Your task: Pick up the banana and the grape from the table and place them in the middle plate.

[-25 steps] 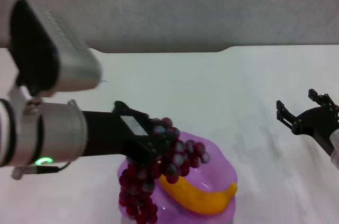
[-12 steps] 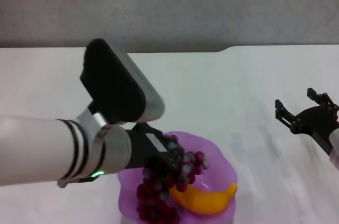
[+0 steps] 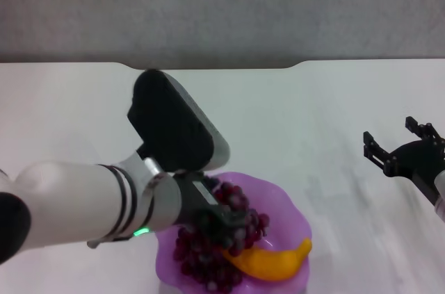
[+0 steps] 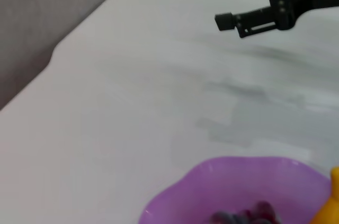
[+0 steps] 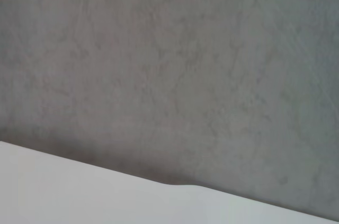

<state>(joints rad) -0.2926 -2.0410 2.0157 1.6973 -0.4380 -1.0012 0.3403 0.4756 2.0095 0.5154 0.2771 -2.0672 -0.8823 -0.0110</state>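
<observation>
I'm seeing the grape point(image 3: 221, 249) bunch lying in the middle plate point(image 3: 292, 214), partly draped over the banana point(image 3: 274, 263) that's already sitting in there, w/ the left gripper point(image 3: 221, 223) down in the bunch; can't tell if it's still clamped on the fruit or let go, fingers are buried. Risk imo: if I'm lifting while it's still gripping, the bunch is coming back out, maybe dragging the banana or tipping the plate on the table point(image 3: 320, 120). Right gripper point(image 3: 400, 147) is hovering spread wide, well apart, off to the right.

A plain grey, faintly mottled plaster wall point(image 3: 222, 9) stands behind the work surface, evenly lit, with a soft shadow along its foot.
</observation>
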